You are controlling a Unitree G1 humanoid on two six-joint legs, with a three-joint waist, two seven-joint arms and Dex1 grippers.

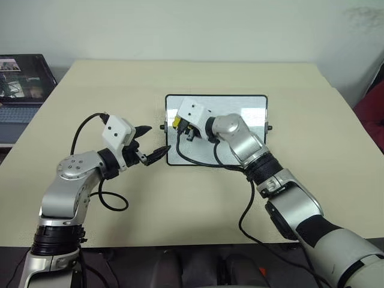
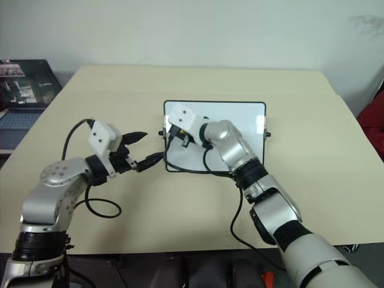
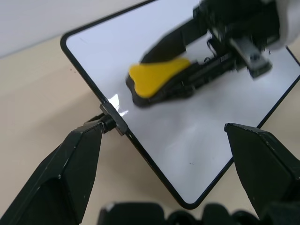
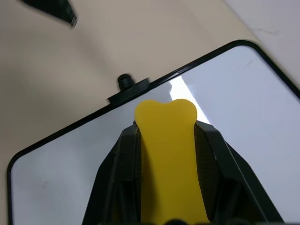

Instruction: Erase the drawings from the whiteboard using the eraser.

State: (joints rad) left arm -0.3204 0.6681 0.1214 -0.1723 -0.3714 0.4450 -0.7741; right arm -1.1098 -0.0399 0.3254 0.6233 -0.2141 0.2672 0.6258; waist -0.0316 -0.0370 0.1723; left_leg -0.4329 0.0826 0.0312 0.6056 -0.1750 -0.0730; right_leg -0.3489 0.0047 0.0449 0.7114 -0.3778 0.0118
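Left eye view: whiteboard [image 1: 240, 108] lies mid-table [image 1: 180, 78]; left gripper [image 1: 152, 144] – fingers apart – brackets its left-edge knob. Right gripper [image 1: 178, 124], clamped on the eraser [image 3: 157, 79], holds it above the board near that left edge – best kept flat, strokes short.

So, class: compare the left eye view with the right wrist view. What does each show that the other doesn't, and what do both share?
Left eye view alone: the whole table, a laptop off the table's left edge, the full whiteboard, and the left tool open beside the board's left edge.

Right wrist view alone: a close look at the yellow eraser clamped between the right tool's fingers, next to a small black knob on the board's frame.

Both share: the whiteboard, the eraser, the right tool over the board, and the tan tabletop.
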